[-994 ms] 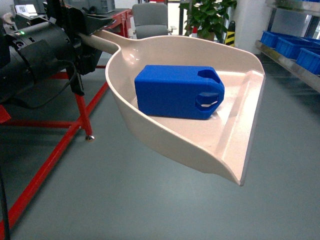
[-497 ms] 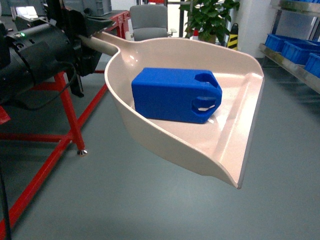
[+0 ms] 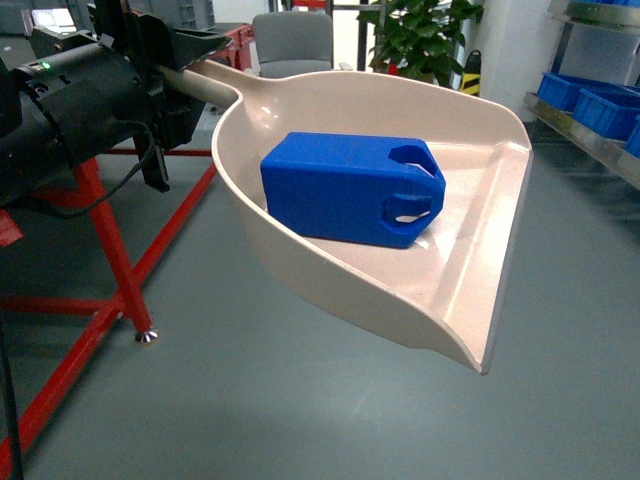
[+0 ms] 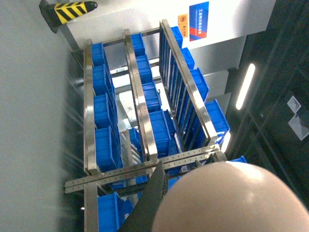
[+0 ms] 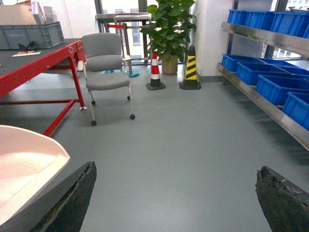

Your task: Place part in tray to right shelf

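Right shelf (image 5: pixel 270 104) at 3 o'clock, steel rack with blue crates (image 5: pixel 270 75), well apart from the load. Tray (image 3: pixel 470 200) held out mid-air over grey floor (image 3: pixel 250 400), lip toward 5 o'clock, handle (image 3: pixel 205 82) running to 10 o'clock into the left gripper (image 3: pixel 165 70), jaws clamped on the handle. Part (image 3: pixel 350 190) lies on its side in the tray's middle, loose. Right gripper (image 5: pixel 174 203) empty, jaws spread wide. Risk: the lip sits low, so a jolt or hard turn of the base could slide the part out before the shelf.
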Robot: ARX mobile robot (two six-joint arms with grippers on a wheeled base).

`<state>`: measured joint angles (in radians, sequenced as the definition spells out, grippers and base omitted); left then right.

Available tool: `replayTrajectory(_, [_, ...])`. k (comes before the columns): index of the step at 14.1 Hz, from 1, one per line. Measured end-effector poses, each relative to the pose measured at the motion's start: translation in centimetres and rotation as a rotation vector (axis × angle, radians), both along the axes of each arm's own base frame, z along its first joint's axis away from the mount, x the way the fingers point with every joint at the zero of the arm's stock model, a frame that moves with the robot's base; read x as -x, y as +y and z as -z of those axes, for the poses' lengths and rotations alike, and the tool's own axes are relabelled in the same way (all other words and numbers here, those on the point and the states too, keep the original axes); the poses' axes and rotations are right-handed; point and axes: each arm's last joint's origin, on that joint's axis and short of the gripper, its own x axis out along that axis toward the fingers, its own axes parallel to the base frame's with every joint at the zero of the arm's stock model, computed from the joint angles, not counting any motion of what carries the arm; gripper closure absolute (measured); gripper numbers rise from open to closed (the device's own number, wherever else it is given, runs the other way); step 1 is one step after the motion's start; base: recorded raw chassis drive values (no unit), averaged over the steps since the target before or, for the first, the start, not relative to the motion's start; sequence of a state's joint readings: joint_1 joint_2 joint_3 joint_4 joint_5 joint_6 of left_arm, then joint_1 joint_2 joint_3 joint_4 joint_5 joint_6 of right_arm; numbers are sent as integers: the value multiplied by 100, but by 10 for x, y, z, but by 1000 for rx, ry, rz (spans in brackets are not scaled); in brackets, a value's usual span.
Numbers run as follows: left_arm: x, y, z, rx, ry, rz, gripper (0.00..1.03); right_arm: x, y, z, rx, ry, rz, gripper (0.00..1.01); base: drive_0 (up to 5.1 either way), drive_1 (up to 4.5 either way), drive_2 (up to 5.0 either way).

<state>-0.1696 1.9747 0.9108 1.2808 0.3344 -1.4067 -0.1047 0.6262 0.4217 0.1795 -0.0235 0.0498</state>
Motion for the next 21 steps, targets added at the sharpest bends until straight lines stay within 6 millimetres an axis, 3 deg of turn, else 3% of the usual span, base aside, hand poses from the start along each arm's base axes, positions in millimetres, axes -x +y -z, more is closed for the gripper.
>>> replayTrajectory(15, [0,0,0,1,-1,-2,91,0,0,0,0,4,0,3,2,436,-431])
replayTrajectory(21, [0,-2,0,0,1,5,91,-1,0,1,-1,9,-3,3,-177,-177,-177])
